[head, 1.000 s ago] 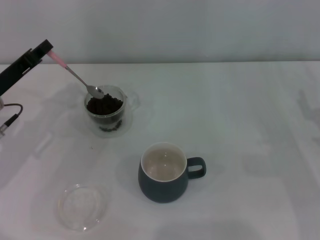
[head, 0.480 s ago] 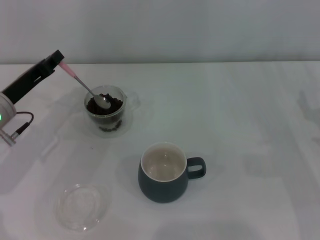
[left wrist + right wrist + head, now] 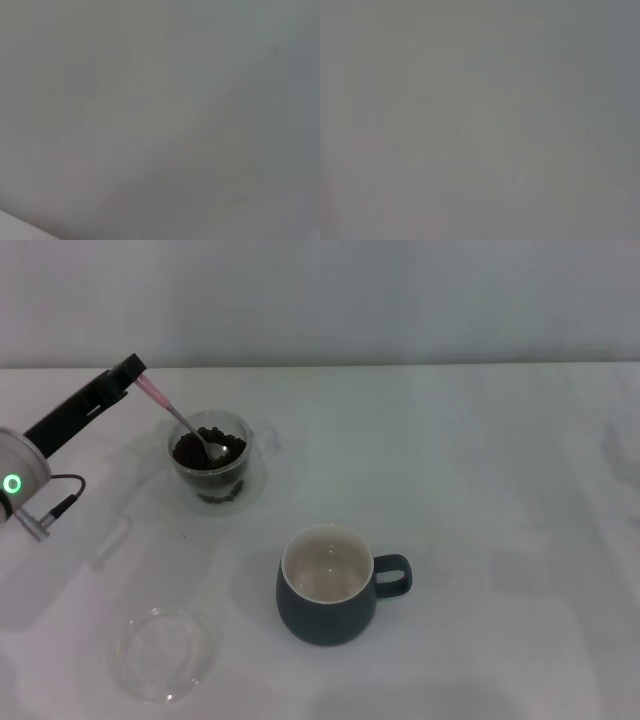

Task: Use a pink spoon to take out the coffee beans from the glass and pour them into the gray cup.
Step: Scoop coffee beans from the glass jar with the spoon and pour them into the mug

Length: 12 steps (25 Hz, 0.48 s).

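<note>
In the head view my left gripper (image 3: 130, 371) is at the far left, shut on the pale pink handle of the pink spoon (image 3: 175, 417). The spoon slants down to the right, and its metal bowl lies in the coffee beans (image 3: 195, 452) inside the glass (image 3: 212, 488). The gray cup (image 3: 328, 612) stands in front of the glass and to its right, handle to the right; its cream inside shows no beans. The right gripper is out of view. Both wrist views show only plain grey.
A flat clear round dish (image 3: 163, 653) lies near the front left of the white table (image 3: 500, 490). A black cable (image 3: 60, 502) hangs from my left arm at the left edge.
My left gripper has moved right and forward. The spoon's bowl has gone from the glass's rim down into the beans.
</note>
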{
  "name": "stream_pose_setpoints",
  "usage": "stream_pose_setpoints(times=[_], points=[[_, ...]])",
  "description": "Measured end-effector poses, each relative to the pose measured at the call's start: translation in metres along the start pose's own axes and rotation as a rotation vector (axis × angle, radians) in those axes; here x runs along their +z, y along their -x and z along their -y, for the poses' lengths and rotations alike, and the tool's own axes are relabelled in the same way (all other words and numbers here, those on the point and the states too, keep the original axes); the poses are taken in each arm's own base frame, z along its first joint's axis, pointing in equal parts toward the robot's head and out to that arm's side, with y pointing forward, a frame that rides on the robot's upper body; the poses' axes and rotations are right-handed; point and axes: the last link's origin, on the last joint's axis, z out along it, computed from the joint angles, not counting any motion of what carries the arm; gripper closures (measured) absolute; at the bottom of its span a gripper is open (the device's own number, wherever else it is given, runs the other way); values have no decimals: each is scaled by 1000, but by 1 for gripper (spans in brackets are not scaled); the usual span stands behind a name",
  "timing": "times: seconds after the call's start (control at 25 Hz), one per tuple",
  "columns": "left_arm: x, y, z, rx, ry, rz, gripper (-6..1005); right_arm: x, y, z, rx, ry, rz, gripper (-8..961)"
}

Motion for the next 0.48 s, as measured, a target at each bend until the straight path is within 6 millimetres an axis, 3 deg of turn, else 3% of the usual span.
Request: stream_pose_setpoints(times=[0.48], points=[[-8,7,6,-179,-17,-10,864,1,-1,0,2,-6,-5,133]])
